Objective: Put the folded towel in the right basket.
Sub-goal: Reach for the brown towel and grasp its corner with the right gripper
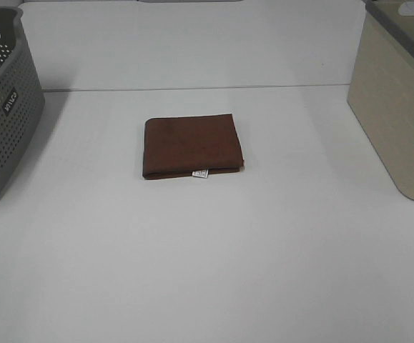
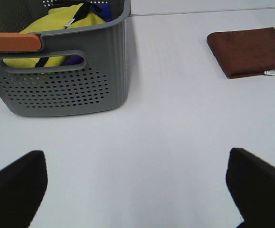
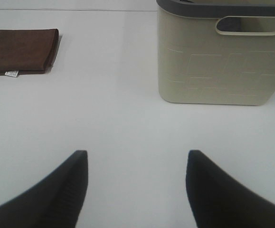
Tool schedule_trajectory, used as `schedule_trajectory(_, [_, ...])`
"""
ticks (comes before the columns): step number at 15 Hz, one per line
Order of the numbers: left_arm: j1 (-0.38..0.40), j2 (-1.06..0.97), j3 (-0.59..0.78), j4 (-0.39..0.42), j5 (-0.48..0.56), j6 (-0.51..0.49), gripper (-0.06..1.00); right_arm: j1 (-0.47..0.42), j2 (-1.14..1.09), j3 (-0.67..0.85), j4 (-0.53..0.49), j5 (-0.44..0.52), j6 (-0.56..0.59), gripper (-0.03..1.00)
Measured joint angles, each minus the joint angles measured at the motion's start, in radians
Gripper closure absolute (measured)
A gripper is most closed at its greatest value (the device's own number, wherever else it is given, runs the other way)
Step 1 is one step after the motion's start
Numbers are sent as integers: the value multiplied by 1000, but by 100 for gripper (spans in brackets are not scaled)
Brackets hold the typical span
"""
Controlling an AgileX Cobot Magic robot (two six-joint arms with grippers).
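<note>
A folded brown towel (image 1: 191,146) with a small white tag lies flat in the middle of the white table. It also shows in the left wrist view (image 2: 250,51) and the right wrist view (image 3: 21,51). The beige right basket (image 1: 400,107) stands at the table's right edge, and shows in the right wrist view (image 3: 220,59). Neither gripper shows in the exterior high view. My left gripper (image 2: 137,190) is open and empty, well short of the towel. My right gripper (image 3: 137,190) is open and empty, with the basket ahead of it and the towel off to the side.
A grey perforated basket (image 1: 3,114) stands at the table's left edge; the left wrist view (image 2: 66,61) shows yellow and blue cloth inside it. The white table (image 1: 207,257) stretches bare around the towel.
</note>
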Motion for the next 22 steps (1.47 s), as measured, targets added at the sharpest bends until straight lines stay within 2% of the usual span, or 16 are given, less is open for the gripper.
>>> schedule_trajectory(22, [0, 0, 0, 0, 0, 0, -2, 0, 0, 0, 0, 0, 0, 38])
